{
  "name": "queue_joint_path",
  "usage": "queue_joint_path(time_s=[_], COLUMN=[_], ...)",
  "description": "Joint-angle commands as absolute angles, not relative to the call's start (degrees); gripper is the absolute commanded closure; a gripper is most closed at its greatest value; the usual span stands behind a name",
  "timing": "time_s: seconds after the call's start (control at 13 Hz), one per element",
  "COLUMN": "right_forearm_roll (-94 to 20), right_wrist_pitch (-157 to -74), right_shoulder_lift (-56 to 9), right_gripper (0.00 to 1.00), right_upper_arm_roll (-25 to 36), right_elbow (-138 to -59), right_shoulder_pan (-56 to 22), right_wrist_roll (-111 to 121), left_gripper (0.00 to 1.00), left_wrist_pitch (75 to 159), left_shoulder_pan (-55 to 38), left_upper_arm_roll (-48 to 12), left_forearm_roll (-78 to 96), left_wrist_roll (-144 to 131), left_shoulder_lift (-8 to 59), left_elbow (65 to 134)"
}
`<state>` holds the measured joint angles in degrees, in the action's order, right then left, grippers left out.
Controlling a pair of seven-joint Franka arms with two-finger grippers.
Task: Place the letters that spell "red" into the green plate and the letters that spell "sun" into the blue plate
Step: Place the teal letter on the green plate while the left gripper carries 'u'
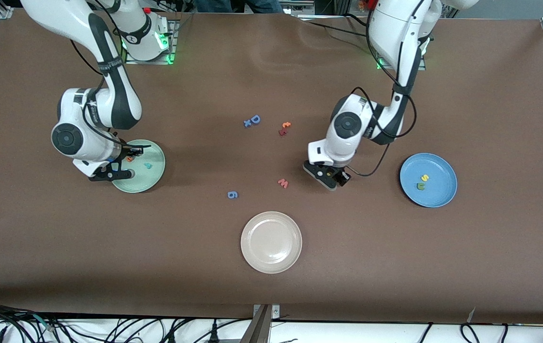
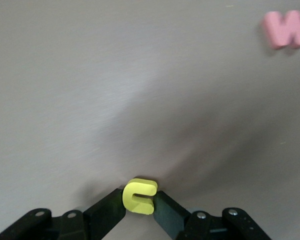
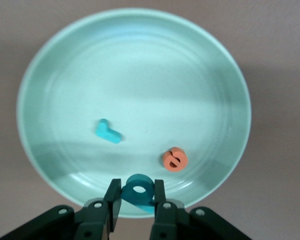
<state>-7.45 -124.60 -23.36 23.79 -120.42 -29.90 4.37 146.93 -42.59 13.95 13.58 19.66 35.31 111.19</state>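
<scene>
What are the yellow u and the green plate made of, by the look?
Yellow u: likely foam; matte, thick, soft rounded edges, pinched in the left hand. Green plate: probably plastic or melamine; smooth, faint sheen, moulded concentric rings. Neither is certain from looks alone.

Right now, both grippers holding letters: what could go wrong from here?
1. The left gripper pinches the yellow "u" only at its fingertips; it may slip on the way to the blue plate.
2. The right gripper holds the teal "d" over the green plate rim; released there, it may land on the table.
</scene>
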Motion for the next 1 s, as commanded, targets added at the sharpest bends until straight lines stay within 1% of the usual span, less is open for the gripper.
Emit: queue_joint_path(time_s=[0.0, 0.15, 0.23, 0.31, 0.39, 0.46, 0.62, 0.69, 0.77, 0.85, 0.92], right_forearm_roll=[-8.2, -8.2, -8.2, -8.2, -8.2, -8.2, -8.2, -8.2, -8.4, -9.7, -10.8], right_wrist_pitch=[-125.2, -125.0, -124.5, -124.5, -124.1, -123.1, -118.5, -114.2, -107.7, -102.7, -99.8], right_shoulder_lift=[-26.1, -27.3, -27.4, -27.5, -27.2, -26.7, -25.0, -24.3, -24.3, -24.3, -24.3], right_gripper=[0.85, 0.81, 0.56, 0.02, 0.00, 0.00, 0.00, 0.00, 0.00, 0.00, 0.00], right_upper_arm_roll=[23.6, 23.3, 23.3, 23.3, 23.3, 23.3, 23.1, 23.0, 23.1, 23.1, 23.5], right_elbow=[-120.1, -120.1, -120.1, -120.1, -119.8, -119.4, -115.9, -112.1, -107.1, -102.6, -98.9], right_shoulder_pan=[-30.0, -30.0, -30.1, -30.1, -30.1, -30.1, -30.3, -30.4, -30.4, -30.3, -30.3], right_wrist_roll=[5.2, 5.1, 5.1, 4.6, 4.6, 4.6, 4.6, 4.6, 4.1, 3.3, 2.7], left_gripper=[0.80, 0.78, 0.78, 0.78, 0.77, 0.75, 0.75, 0.75, 0.75, 0.75, 0.75], left_wrist_pitch=[140.1, 134.2, 132.1, 130.7, 129.6, 129.5, 129.7, 130.1, 130.9, 133.0, 134.1], left_shoulder_pan=[-41.1, -40.5, -40.2, -39.7, -39.0, -38.1, -36.6, -35.5, -34.8, -34.1, -34.1], left_upper_arm_roll=[18.3, 23.5, 26.5, 29.7, 32.1, 33.7, 34.4, 34.4, 34.4, 34.4, 34.4], left_forearm_roll=[20.1, 20.1, 20.1, 20.1, 20.1, 20.1, 20.0, 20.0, 20.2, 21.0, 22.3], left_wrist_roll=[29.4, 33.8, 37.3, 42.0, 45.9, 48.3, 49.1, 48.9, 48.5, 48.3, 48.3], left_shoulder_lift=[31.1, 29.8, 29.5, 29.2, 29.2, 29.2, 29.6, 30.6, 32.7, 33.7, 33.9], left_elbow=[112.3, 112.3, 112.3, 112.3, 112.4, 113.5, 115.6, 115.8, 115.8, 116.4, 117.1])
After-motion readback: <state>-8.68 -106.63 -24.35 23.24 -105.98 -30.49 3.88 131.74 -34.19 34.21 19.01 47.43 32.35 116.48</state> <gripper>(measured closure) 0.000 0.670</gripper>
